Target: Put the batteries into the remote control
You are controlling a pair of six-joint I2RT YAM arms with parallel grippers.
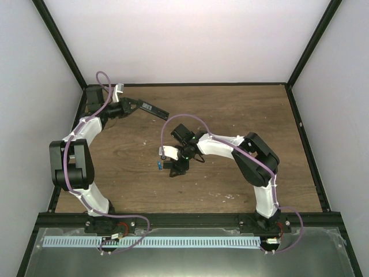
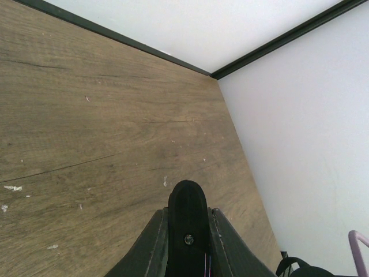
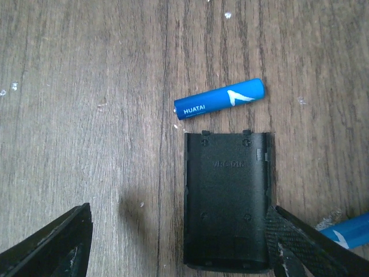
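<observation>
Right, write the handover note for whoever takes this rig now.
Left hand: shut on one end of the long slim black remote control, near the far left corner.
Right hand: open, empty, hovering over the small black rectangular cover piece on the wooden table.
Batteries: one bright-blue cylindrical battery lies just past the cover, not touching it; the second blue battery lies beside the cover, partly hidden by a finger.
Done: cover off, remote gripped.
Left: pick up and load both batteries; neither is picked up yet.

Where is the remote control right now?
In the top view, the remote control is clamped in the left gripper, near the far left corner of the table.
</observation>
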